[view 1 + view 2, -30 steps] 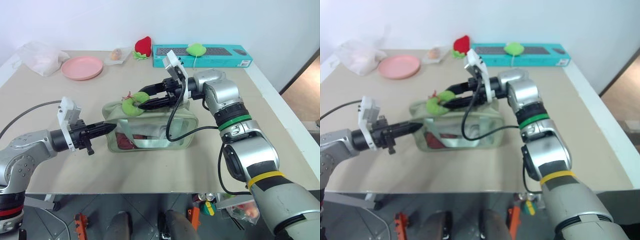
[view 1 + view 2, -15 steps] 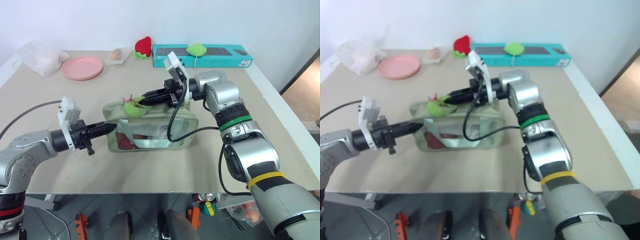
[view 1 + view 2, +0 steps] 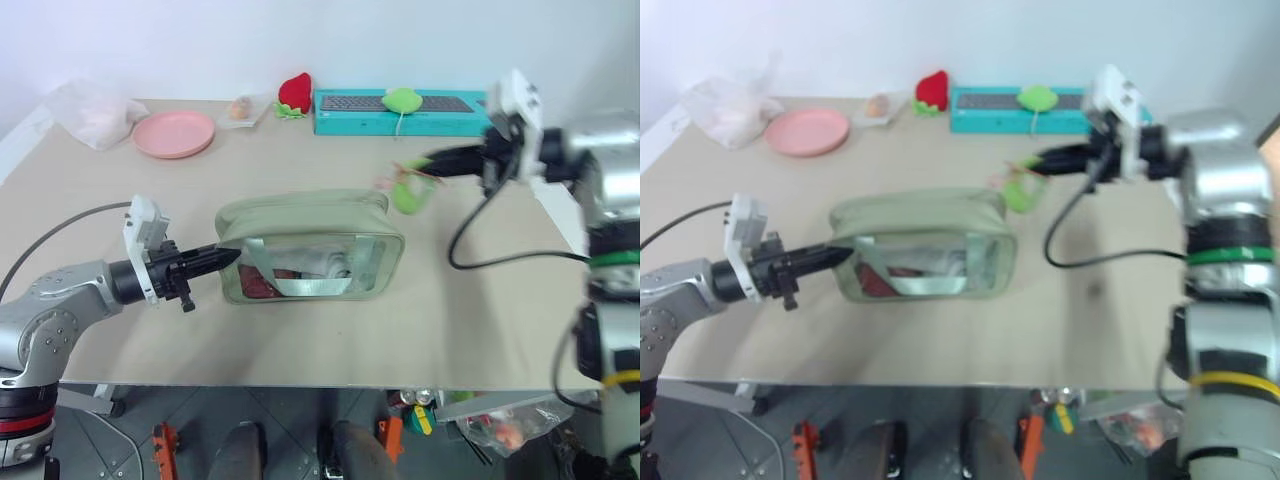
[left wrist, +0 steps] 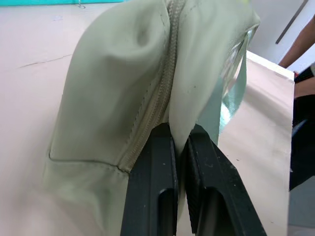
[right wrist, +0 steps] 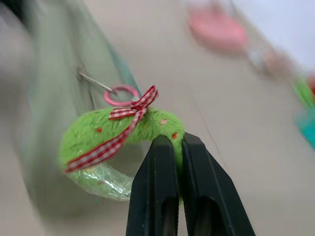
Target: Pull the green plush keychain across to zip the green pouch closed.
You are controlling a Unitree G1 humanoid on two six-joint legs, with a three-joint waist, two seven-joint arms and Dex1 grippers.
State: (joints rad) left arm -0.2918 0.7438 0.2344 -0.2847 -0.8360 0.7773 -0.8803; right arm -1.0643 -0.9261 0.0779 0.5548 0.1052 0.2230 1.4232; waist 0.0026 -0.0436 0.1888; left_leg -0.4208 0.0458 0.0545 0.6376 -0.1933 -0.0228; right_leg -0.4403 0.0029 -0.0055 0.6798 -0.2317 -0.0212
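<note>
both claws clamped, left claw (image 4: 179, 142) pinching green pouch (image 3: 310, 240), right claw (image 5: 178, 147) gripping fuzzy green plush keychain (image 5: 106, 147)

1 pouch (image 3: 310, 245) | 1 keychain (image 3: 408, 192) | 1 plate (image 3: 174, 134) | 2 plushes (image 3: 294, 93)

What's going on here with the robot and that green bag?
The robot is zipping up the green pouch on the table. Its left gripper is shut on the fabric at one end of the pouch, holding it in place. Its right gripper is shut on the green plush keychain and sits out past the pouch's other end, above the table. The zipper looks closed along the stretch visible near the left gripper.
</note>
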